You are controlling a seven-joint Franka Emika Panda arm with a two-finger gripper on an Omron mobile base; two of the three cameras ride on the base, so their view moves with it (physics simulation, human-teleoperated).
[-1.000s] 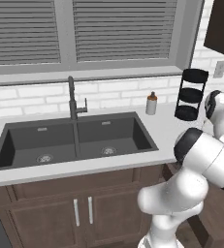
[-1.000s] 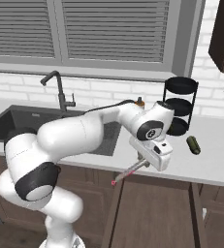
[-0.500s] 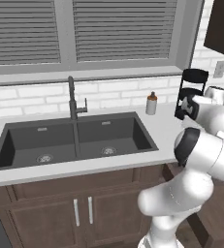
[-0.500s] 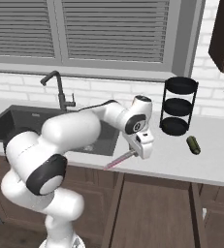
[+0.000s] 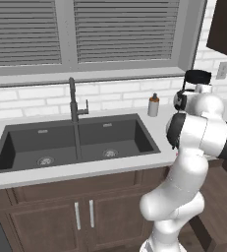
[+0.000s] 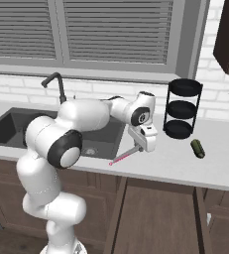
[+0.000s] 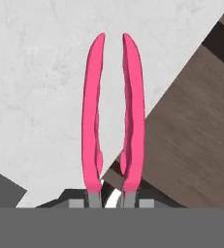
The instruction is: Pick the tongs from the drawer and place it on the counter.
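My gripper (image 6: 142, 145) is shut on the handle end of the pinkish-red tongs (image 6: 123, 158), just above the light grey counter (image 6: 185, 161) near its front edge, right of the sink. In the hand view the tongs (image 7: 94, 111) stretch away from my gripper (image 7: 112, 197) as two slim pink arms; their tips lie over the counter (image 7: 36, 97). The dark brown drawer (image 7: 191, 140) stands pulled out beneath the counter edge. From the right base view the open drawer (image 6: 155, 213) shows below and to the right of the gripper.
A dark double sink (image 5: 75, 142) with a tall faucet (image 5: 73, 101) lies to the left. A black three-tier rack (image 6: 184, 109) and a small green item (image 6: 197, 148) sit on the counter to the right. A soap bottle (image 5: 154, 106) stands by the wall.
The hand has carried the tongs left and in over the counter from in front of its edge, toward the sink, and has swung round. The grip has stayed shut.
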